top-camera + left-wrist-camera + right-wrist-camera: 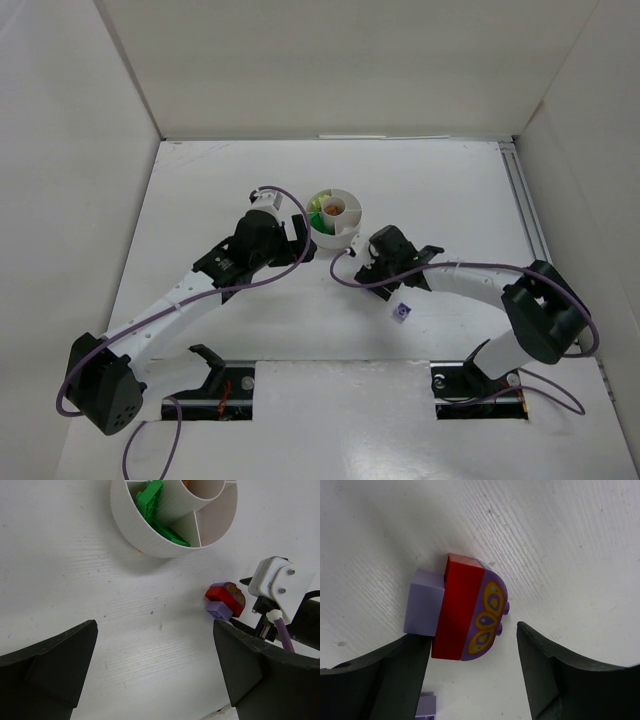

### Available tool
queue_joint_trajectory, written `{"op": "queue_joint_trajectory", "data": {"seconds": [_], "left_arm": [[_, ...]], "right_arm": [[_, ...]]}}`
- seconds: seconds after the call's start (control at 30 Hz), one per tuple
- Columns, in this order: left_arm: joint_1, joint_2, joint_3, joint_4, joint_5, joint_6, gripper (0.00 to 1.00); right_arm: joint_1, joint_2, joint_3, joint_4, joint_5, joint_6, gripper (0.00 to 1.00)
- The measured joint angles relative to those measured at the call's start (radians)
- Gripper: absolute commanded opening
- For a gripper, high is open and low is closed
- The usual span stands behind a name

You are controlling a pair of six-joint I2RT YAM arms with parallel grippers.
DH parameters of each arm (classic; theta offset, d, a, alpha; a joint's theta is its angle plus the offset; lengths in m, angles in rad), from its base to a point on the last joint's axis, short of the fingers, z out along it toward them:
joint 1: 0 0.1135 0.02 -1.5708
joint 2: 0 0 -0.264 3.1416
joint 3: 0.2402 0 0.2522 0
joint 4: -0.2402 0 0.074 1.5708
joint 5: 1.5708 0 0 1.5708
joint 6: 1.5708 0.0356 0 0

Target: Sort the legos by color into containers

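dish (131,530): green legos (150,500) inside | red-purple legos (462,612): clustered outside, nearby

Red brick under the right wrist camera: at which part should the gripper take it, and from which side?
Come from above. The red brick lies pressed between a lilac brick and a rounded patterned piece, so its broad faces are covered. Probably clamp the stack across those two outer pieces, as the open right gripper straddles it.

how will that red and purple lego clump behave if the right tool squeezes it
Probably stiff and light: the red brick looks like hard moulded plastic. The rounded printed purple piece gives a curved face, so the right tool may slip there. The light purple brick touches it; if merely abutting, it may stay behind.
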Motion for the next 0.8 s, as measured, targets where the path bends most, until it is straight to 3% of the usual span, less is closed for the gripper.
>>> {"op": "queue_joint_trajectory", "data": {"seconds": [0.03,0.17,0.43,0.57,0.63,0.8], "left_arm": [[0.0,0.0,0.0,0.0,0.0,0.0,1.0],[0.0,0.0,0.002,-0.002,0.0,0.0,1.0],[0.0,0.0,0.005,0.019,0.068,0.015,1.0],[-0.003,0.0,0.005,0.067,0.143,0.021,1.0],[-0.006,0.0,0.005,0.085,0.166,0.023,1.0],[-0.03,0.0,0.005,0.104,0.194,0.026,1.0]], "right_arm": [[0.0,0.005,0.0,0.005,-0.008,-0.002,0.71],[0.0,0.009,0.0,0.027,-0.029,-0.005,0.41],[0.0,-0.064,-0.003,0.045,-0.098,0.003,0.27],[0.0,-0.147,-0.002,0.056,-0.128,0.012,0.28],[0.0,-0.174,-0.002,0.065,-0.15,0.01,0.4],[0.0,-0.184,-0.002,0.051,-0.14,-0.013,0.46]]}}
